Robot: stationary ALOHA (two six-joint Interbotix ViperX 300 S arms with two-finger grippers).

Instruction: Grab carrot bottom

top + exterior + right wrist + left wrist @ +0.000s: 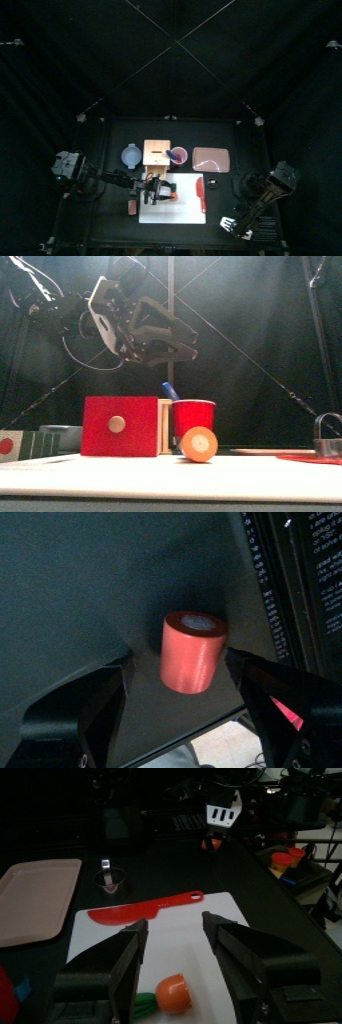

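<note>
Item: carrot (pixel 171 992), one. A short orange piece with a green end, it lies on the white cutting board (pixel 254 928), at the end nearest the left gripper (pixel 174 973). In the front view its round cut face (pixel 199 443) looks toward the camera from the board, just beside a red cup (pixel 195 416).

Status of task: not yet done. The left gripper hovers over the carrot with its jaws spread wide to either side of it, touching nothing as far as can be seen. By my reading, the lowering and the closing on the carrot's bottom end are all that remain.

Right gripper (pixel 181 677), one: well away from the board, at the table's right front corner in the top view. Its jaws stand fully wide on either side of a coral-red cylinder (pixel 190 650), gaps showing on both sides; nothing held.

Other contents, counted:
- Red plastic knife (pixel 140 909), one, lying across the board beyond the carrot.
- Pink tray (pixel 32 896), one, beside the board.
- Red box with a round knob (pixel 120 426), one, left of the cup in the front view.
- Blue-handled utensil (pixel 170 390), one, standing in the cup.
- Small metal object (pixel 112 880) between tray and knife, one; kind unclear.
</note>
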